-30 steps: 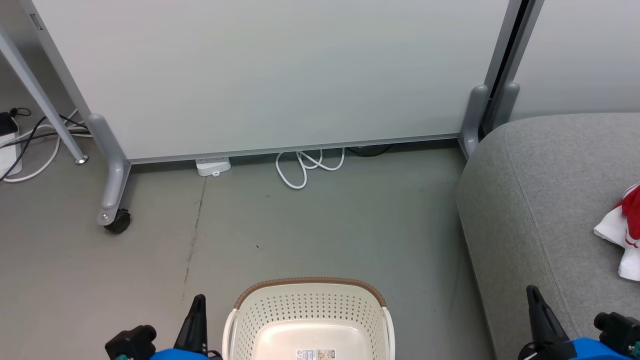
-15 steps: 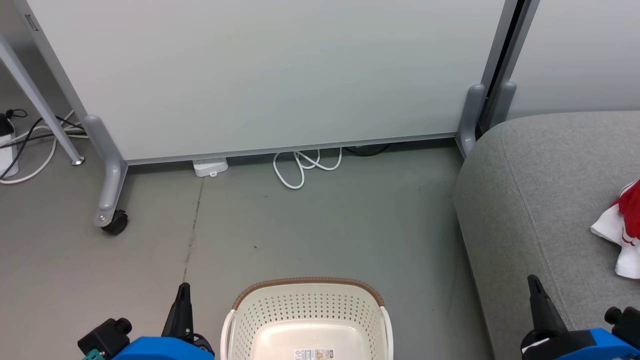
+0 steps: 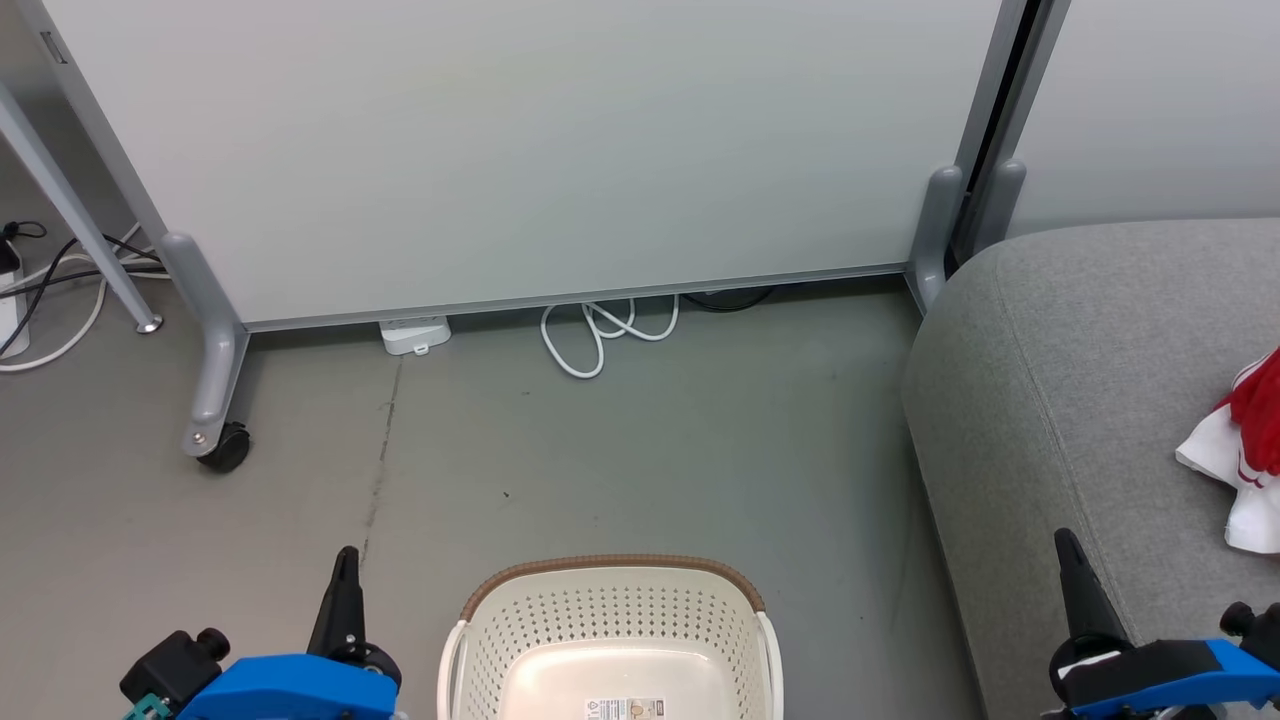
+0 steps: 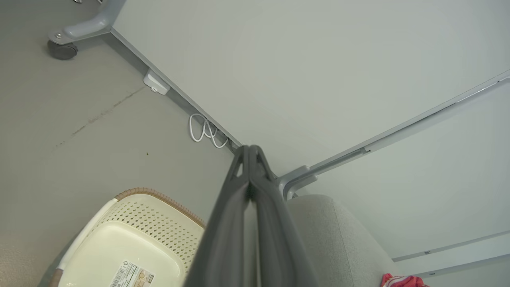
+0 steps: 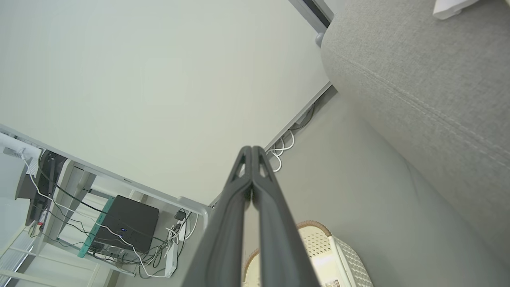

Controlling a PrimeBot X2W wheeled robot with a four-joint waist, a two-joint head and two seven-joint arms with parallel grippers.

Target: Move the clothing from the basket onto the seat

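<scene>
Smooth floor (image 3: pixel 640 450), perforated cream basket (image 3: pixel 610 612), rounded grey fabric seat (image 3: pixel 1080 380)

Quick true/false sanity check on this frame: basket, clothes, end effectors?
1. The basket holds the red clothing. False: its visible inside is bare apart from a label; the clothing lies on the seat.
2. The left end effector and right end effector are shut, holding nothing. True.
3. The seat stands to the robot's right of the basket. True.
4. The coiled white cable lies in the basket. False: it lies on the floor by the partition.
</scene>
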